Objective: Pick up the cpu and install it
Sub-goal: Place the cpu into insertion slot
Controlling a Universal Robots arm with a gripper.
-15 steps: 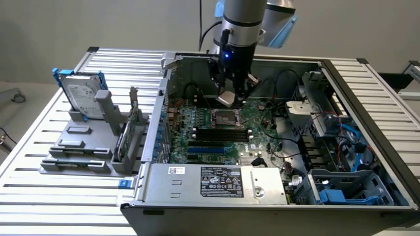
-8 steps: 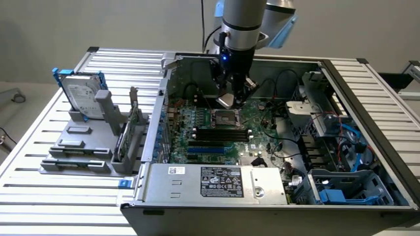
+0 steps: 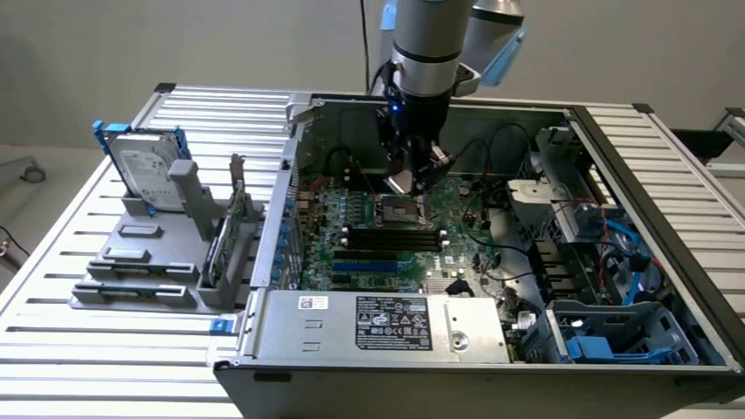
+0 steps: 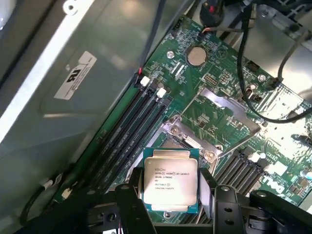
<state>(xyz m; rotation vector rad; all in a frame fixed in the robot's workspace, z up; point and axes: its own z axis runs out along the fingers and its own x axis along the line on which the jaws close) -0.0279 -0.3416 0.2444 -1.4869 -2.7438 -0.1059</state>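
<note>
Hovering inside the computer case (image 3: 501, 118) over the motherboard (image 3: 466, 253), as the exterior view showed, the arm (image 3: 425, 52) had its jaws spread wide yet clamped on the cpu (image 4: 170, 179), which the wrist view caught poised close by the open socket (image 4: 187, 141), silver top up.

Light: bright, diffuse, from above | Glare: cpu (image 4: 170, 178) lid, table slats (image 3: 70, 349) | Shadow: dim inside computer case (image 3: 512, 118)

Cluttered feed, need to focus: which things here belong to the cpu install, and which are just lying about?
Job: cpu, gripped by the gripper; open socket close by.
Lying about: hard drive, memory slots, power supply.
</note>
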